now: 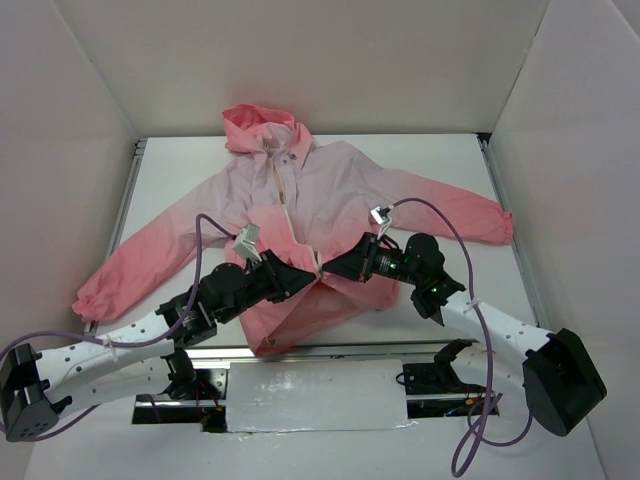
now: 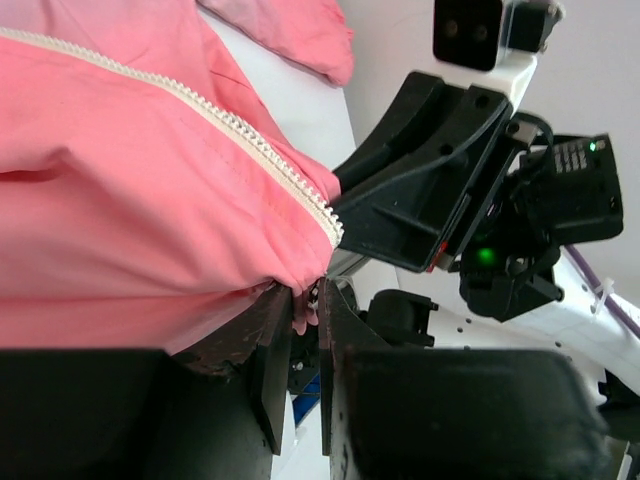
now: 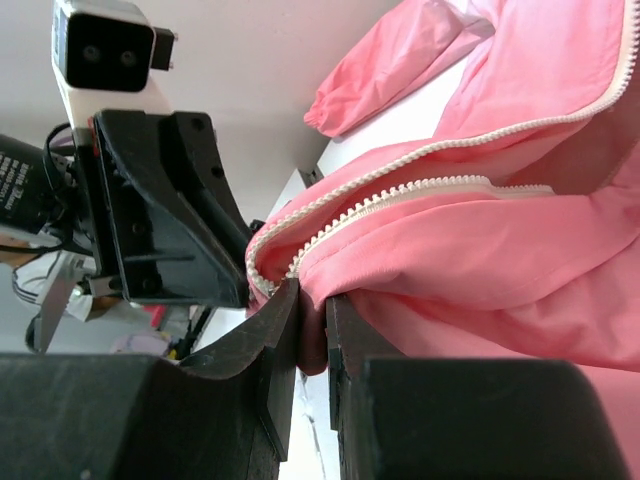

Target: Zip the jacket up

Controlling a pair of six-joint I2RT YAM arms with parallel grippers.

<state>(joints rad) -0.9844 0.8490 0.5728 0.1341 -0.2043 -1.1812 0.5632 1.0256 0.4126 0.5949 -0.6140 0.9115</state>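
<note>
Jacket (image 1: 340, 190) flat on table (image 1: 450, 170), hood far. Left gripper (image 1: 308, 274) and right gripper (image 1: 330, 268) each pinch its hem beside the zipper (image 1: 283, 190), tips nearly touching.

Robot lab cell, plain white enclosure walls (image 1: 70, 130), white table (image 1: 430, 160), purple cables (image 1: 420, 200).

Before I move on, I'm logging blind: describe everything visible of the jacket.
The jacket is thin hooded fabric, pale lilac fading to coral at hem, cuffs and hood. It lies front up on the table, sleeves spread, lower zipper unjoined. The left claw and right claw each pinch a hem edge.
</note>
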